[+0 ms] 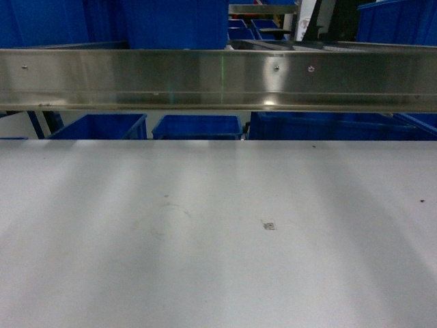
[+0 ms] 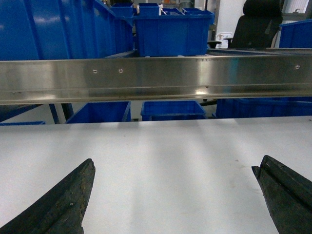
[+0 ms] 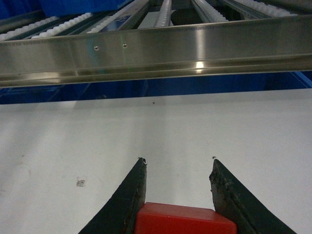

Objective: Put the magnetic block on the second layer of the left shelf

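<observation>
The magnetic block (image 3: 183,219), a small red cube, sits between the dark fingers of my right gripper (image 3: 178,161), which is shut on it just above the white tabletop (image 3: 73,136). My left gripper (image 2: 175,162) hangs open over the same tabletop with nothing between its fingers. Beyond a steel rail (image 3: 156,51) lies a steel level with white roller tracks (image 3: 163,12). A large deep blue bin (image 2: 58,29) stands at that height on the left, which looks like the left shelf second layer. Neither gripper shows in the head view.
The steel rail (image 1: 218,78) runs across the whole width above the far edge of the tabletop (image 1: 218,239). More blue bins (image 1: 196,127) stand under and behind it. A black chair (image 2: 256,24) stands at the far right. A small printed tag (image 1: 270,225) lies on the table.
</observation>
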Available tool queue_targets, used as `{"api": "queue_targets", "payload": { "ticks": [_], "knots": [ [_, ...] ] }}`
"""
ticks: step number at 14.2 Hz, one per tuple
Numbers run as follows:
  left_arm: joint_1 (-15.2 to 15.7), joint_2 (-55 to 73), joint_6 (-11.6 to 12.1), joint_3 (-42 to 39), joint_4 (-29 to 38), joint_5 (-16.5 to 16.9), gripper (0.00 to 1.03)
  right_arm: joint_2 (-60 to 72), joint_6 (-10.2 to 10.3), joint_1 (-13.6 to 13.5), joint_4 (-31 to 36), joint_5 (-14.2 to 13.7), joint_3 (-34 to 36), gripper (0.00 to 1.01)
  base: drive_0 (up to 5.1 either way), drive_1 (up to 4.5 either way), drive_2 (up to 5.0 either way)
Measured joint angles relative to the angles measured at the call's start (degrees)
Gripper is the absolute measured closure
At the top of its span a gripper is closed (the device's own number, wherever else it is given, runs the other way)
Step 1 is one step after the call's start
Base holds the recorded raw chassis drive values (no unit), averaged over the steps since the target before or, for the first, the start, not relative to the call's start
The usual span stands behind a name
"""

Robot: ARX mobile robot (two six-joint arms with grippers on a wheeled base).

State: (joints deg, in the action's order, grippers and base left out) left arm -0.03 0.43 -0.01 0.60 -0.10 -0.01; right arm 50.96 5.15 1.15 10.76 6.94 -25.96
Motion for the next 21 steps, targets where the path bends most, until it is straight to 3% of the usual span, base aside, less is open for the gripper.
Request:
{"api": "queue_targets", "payload": {
  "ticks": [21],
  "knots": [
    [0.0, 0.0, 0.0, 0.0, -0.07, 0.02, 0.05, -0.04, 0.0, 0.0, 0.17, 0.15, 0.0, 0.68, -4.9, 1.84, 3.0]
  ]
}}
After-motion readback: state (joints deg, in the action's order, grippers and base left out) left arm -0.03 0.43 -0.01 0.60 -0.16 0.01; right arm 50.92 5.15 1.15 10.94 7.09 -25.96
